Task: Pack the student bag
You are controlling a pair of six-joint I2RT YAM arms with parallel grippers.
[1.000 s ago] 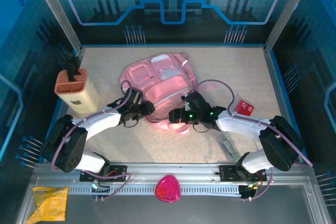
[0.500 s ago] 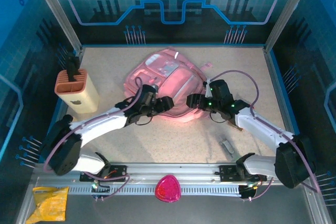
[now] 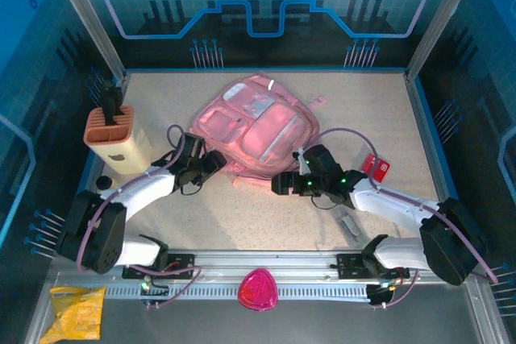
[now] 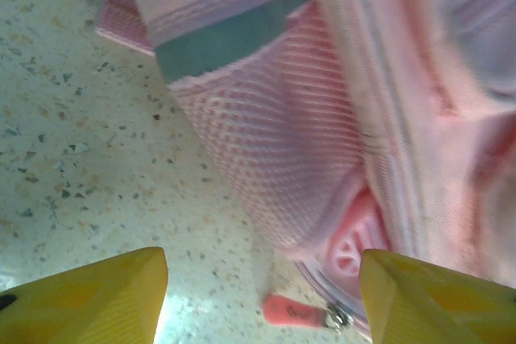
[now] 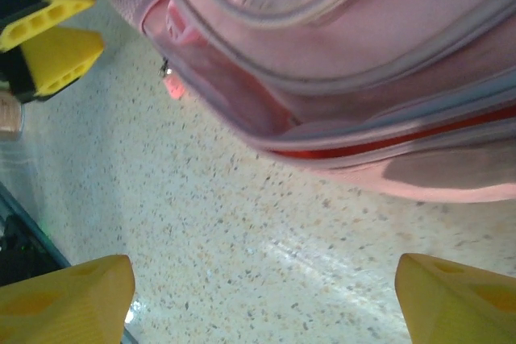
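Note:
The student bag [image 3: 260,125], a large soft pink backpack, lies flat on the speckled table. My left gripper [image 3: 214,161] sits at its near left edge, open. Between its yellow fingers [image 4: 89,300] there is bare table, and a pink zipper pull [image 4: 294,310] lies there untouched, beside the bag's mesh pocket [image 4: 266,142]. My right gripper [image 3: 279,184] hovers just in front of the bag's near edge, open wide over bare table [image 5: 266,279]. The bag's zipped side [image 5: 363,62] fills the top of the right wrist view. The left gripper's fingers [image 5: 50,34] appear at the upper left there.
A beige pen holder [image 3: 117,136] stands at the left edge. A red card [image 3: 375,167] and a small grey object [image 3: 349,221] lie near the right arm. A magenta rounded-triangle object [image 3: 258,289] and a yellow packet [image 3: 76,312] rest on the front rail.
Both grippers have moved slightly apart. The bag has shifted away and to the right and now lies flatter.

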